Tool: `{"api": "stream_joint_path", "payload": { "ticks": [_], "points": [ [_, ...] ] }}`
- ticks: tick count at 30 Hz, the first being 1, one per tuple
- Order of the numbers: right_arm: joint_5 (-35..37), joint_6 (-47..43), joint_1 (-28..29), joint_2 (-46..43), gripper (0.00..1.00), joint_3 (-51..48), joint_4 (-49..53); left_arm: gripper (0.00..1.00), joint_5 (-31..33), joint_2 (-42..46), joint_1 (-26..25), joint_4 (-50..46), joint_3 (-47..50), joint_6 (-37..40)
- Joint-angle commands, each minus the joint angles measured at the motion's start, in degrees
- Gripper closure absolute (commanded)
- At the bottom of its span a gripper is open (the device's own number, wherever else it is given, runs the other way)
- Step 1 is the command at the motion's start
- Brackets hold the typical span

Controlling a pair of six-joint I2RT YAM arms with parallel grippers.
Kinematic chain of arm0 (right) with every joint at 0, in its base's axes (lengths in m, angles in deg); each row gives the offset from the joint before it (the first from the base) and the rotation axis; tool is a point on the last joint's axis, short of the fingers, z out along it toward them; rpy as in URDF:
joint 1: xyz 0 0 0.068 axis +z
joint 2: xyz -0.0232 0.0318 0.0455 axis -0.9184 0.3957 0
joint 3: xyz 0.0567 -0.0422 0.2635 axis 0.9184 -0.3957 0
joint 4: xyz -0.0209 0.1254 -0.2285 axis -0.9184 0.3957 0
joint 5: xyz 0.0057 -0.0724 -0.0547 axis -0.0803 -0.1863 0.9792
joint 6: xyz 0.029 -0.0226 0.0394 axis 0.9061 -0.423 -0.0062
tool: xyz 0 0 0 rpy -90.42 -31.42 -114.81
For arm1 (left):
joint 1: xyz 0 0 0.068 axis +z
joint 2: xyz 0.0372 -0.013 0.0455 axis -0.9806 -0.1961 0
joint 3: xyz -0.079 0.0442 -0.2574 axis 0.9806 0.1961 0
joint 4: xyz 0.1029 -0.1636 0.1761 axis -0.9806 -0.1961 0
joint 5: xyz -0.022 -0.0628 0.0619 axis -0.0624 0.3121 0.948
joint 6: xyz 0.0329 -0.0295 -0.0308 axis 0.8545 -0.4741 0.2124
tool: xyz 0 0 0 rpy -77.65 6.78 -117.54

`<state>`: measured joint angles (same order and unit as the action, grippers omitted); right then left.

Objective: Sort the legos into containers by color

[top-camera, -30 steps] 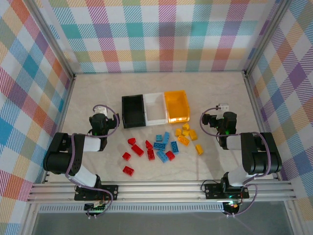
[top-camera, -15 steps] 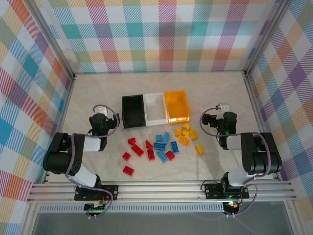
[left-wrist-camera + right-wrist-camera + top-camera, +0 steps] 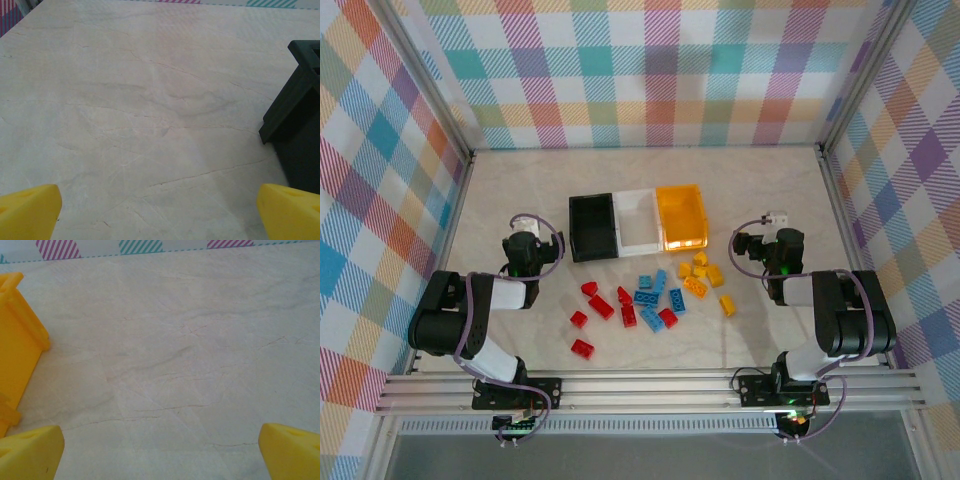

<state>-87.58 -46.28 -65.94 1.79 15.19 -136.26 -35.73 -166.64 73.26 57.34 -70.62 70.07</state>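
We found the left gripper (image 3: 160,214) and right gripper (image 3: 161,454) spread wide, empty, parked either side of the containers (image 3: 637,222); the legos (image 3: 647,297) lay colour-grouped before them, presumably awaiting a first pick.

The containers (image 3: 638,222) stand side by side behind the scattered legos (image 3: 646,297).

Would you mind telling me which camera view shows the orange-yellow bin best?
The top external view: the whole orange-yellow bin, open top included, beside the white bin. The right wrist view catches part of its outer wall.
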Motion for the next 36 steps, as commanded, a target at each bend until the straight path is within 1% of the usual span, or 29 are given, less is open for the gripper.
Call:
{"api": "stream_joint_path", "payload": {
  "ticks": [1,4,8,11,14,17,20,21,24,28,33,36],
  "points": [
    [0.4,0.5,-0.2,-0.6,0.00,0.4,-1.2,0.00,-1.1,0.2,0.4,1.9,0.6,-0.5],
    [3.6,2.0,-0.1,-2.6,0.00,1.3,2.0,0.00,0.4,2.3,0.4,-2.7,-1.1,-1.1],
    [3.8,2.1,-0.2,-6.2,0.00,3.4,8.9,0.00,1.3,6.2,0.4,-18.9,-8.0,-2.4],
    [4.9,2.6,-0.1,-9.2,0.00,4.5,14.1,0.00,1.3,10.3,0.4,-23.2,-8.5,-4.1],
    [5.8,4.3,-0.2,-12.9,0.00,6.4,19.9,0.00,3.8,15.5,0.4,-30.5,-9.8,-7.7],
    [6.4,9.5,-0.2,-15.9,0.00,10.1,28.8,0.00,5.5,18.9,0.4,-43.2,-13.9,-11.5],
    [7.3,16.0,-0.5,-16.2,0.00,17.5,43.4,0.00,5.2,19.7,0.4,-55.7,-19.9,-13.4],
    [6.1,16.4,-0.6,-15.7,0.00,20.7,49.0,0.00,4.9,19.6,0.4,-59.0,-21.8,-14.1],
    [4.1,19.1,-0.6,-14.6,0.00,27.4,58.9,0.00,2.8,21.1,0.4,-63.8,-23.7,-15.0],
    [0.8,22.9,-0.6,-14.6,0.00,32.5,64.7,0.00,1.9,25.1,0.4,-66.1,-24.7,-17.7],
    [-4.9,25.8,-0.5,-13.6,0.00,39.7,72.0,0.00,-1.0,27.4,0.3,-74.5,-29.0,-20.8],
    [-7.4,26.6,-0.4,-12.9,0.00,43.6,76.6,0.00,-3.2,29.1,0.3,-78.4,-29.9,-23.1]
  ]
}}
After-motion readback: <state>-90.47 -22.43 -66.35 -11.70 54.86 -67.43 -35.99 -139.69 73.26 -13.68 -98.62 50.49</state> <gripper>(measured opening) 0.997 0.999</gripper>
